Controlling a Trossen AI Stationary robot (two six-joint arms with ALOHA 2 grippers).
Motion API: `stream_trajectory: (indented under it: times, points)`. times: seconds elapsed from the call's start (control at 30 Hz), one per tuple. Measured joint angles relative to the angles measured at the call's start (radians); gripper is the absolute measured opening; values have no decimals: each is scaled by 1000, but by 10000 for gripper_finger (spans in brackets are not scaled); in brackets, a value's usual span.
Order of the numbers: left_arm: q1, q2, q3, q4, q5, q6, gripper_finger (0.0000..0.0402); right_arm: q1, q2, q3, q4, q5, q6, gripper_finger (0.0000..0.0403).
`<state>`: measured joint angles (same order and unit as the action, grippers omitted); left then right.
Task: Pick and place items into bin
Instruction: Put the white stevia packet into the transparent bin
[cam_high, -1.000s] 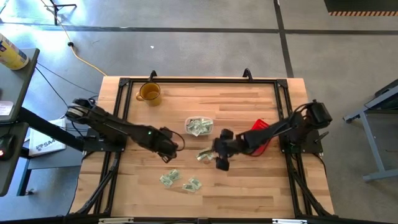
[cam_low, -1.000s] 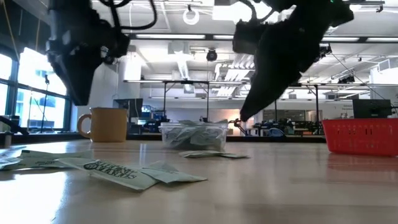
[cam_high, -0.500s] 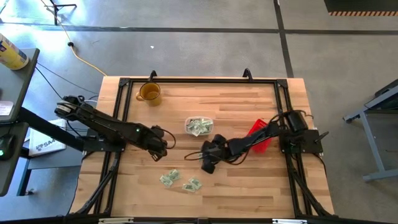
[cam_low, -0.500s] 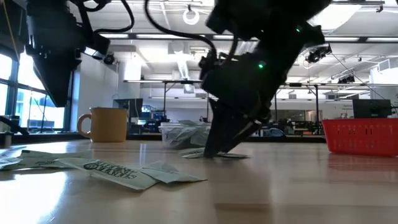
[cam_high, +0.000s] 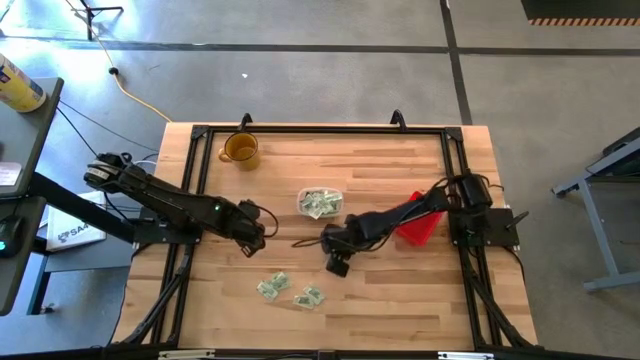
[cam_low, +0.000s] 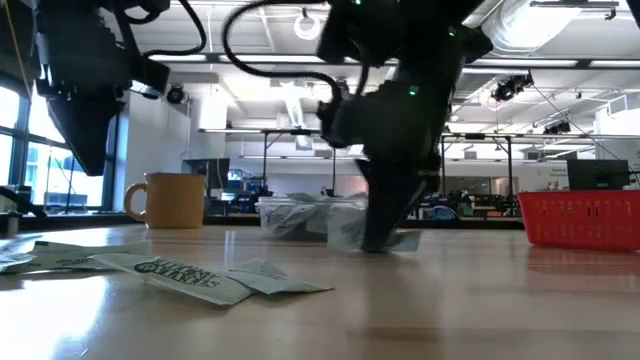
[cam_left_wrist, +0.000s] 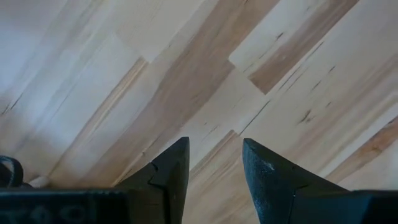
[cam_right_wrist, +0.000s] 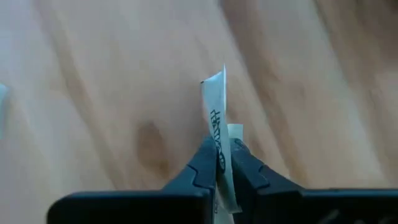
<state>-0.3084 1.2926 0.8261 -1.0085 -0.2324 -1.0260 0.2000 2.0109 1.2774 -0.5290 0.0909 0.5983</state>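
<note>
The right gripper (cam_right_wrist: 222, 163) was clamped on a packet (cam_right_wrist: 217, 115) mid-table, the left gripper (cam_left_wrist: 214, 165) stood apart, empty; next, probably a lift toward the bin (cam_high: 320, 201).

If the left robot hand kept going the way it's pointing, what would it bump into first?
Probably just the bare wooden table. The left gripper is open and empty, and its wrist view shows only wood planks ahead of the fingers, no packet between. How far off the wood lies is hard to judge.

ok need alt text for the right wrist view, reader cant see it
The right gripper is shut on a thin white packet with dark print, pinched edge-on between its two dark fingers. Behind it is blurred light wooden table.
</note>
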Motion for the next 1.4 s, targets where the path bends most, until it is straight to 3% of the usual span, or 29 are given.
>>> stream_trajectory:
  times: [0.33, 0.4, 0.57, 0.73, 1.0, 1.1, 1.4]
  points:
    - [0, 0, 0, 32, -45, -27, 184, -207, -261, -4, -40, 63, -67, 11]
    - [0, 0, 0, 42, -49, -31, 184, -239, -274, -5, -48, 22, -80, 10]
    - [0, 0, 0, 78, -49, -38, 184, -232, -252, -20, -47, -230, -140, 13]
    - [0, 0, 0, 84, -68, -61, 184, -141, -213, -22, -98, -288, -190, 102]
    - [0, 0, 0, 92, -76, -63, 184, -66, -225, -18, -196, -124, -247, 278]
    - [0, 0, 0, 92, -92, -63, 184, -36, -208, -19, -248, -123, -263, 302]
    - [0, 0, 0, 91, -104, -60, 184, 26, -92, -19, -178, -18, -180, 304]
